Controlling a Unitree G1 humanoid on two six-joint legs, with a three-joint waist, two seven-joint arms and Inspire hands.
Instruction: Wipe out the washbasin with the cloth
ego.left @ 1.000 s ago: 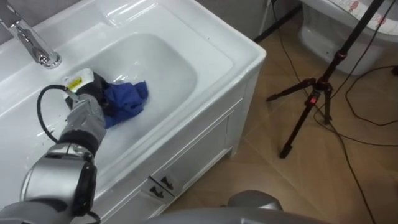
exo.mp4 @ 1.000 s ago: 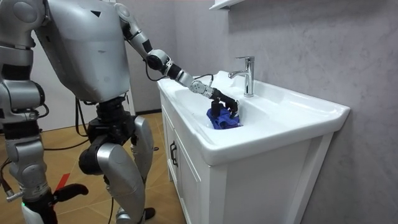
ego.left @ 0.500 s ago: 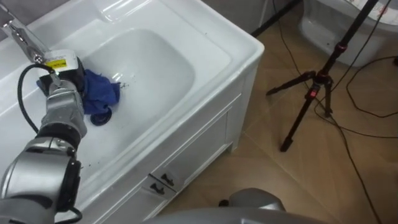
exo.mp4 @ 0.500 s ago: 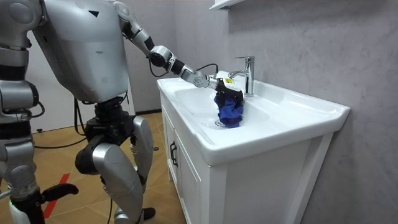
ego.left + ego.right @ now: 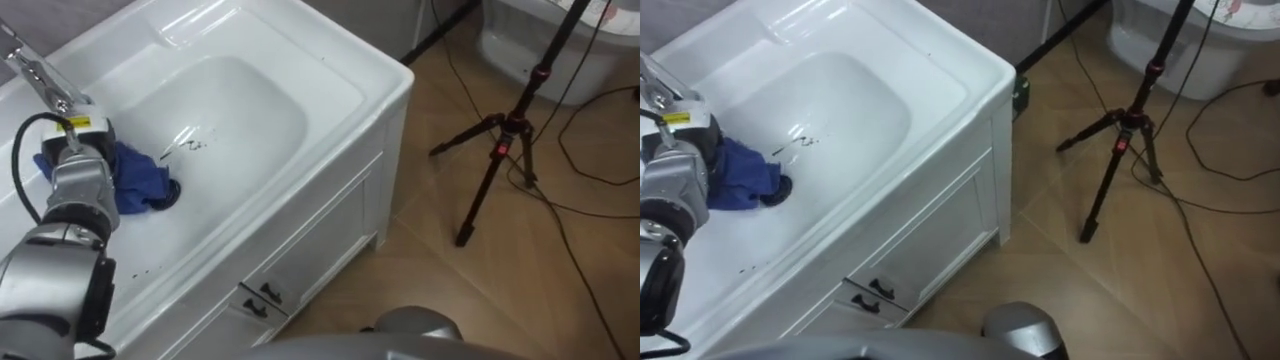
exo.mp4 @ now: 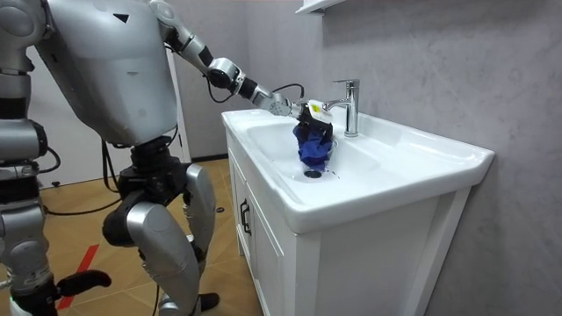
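The left hand is reaching in over the basin's left rim and clenching a bunched blue cloth, its fingers wrapped into the folds so that most of them are hidden. In the room view the hand is holding the cloth up just in front of the faucet, and the cloth is hanging down from the grip in a loose bundle with its lower end reaching the dark drain at the bottom of the bowl. The right hand is hanging low at the robot's side, at the room view's lower left, and I cannot tell how it is set.

The robot is standing at the front of the white cabinet that is carrying the basin, leaning its left arm out over the bowl. The faucet is rising from the basin's back edge, right beside the hand. A few dark specks are lying on the bowl's floor, just past the cloth toward the basin's middle. The rest of the bowl is lying bare and white. Off the basin's right corner, a black tripod is standing on the wooden floor with cables trailing around it.
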